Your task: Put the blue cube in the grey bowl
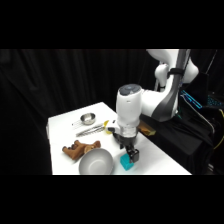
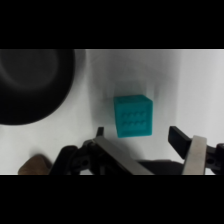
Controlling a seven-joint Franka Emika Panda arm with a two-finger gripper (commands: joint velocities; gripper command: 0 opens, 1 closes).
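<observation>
The blue cube (image 2: 133, 116) rests on the white table, a small cyan block with a dimpled face. My gripper (image 2: 138, 139) hovers just over it, open, one finger on each side and neither touching it. From the side, the gripper (image 1: 131, 153) hangs straight above the cube (image 1: 127, 163) near the table's front edge. The grey bowl (image 1: 96, 162) stands just left of the cube, upright and with nothing in it. In the wrist view the bowl (image 2: 30, 82) appears as a dark round shape at the upper left.
A brown lumpy object (image 1: 79, 149) lies behind the grey bowl. Metal tongs (image 1: 92, 130), a small shiny metal bowl (image 1: 88, 118) and a small yellow thing (image 1: 106, 124) lie farther back. Another brown item (image 1: 146, 129) sits by the right edge.
</observation>
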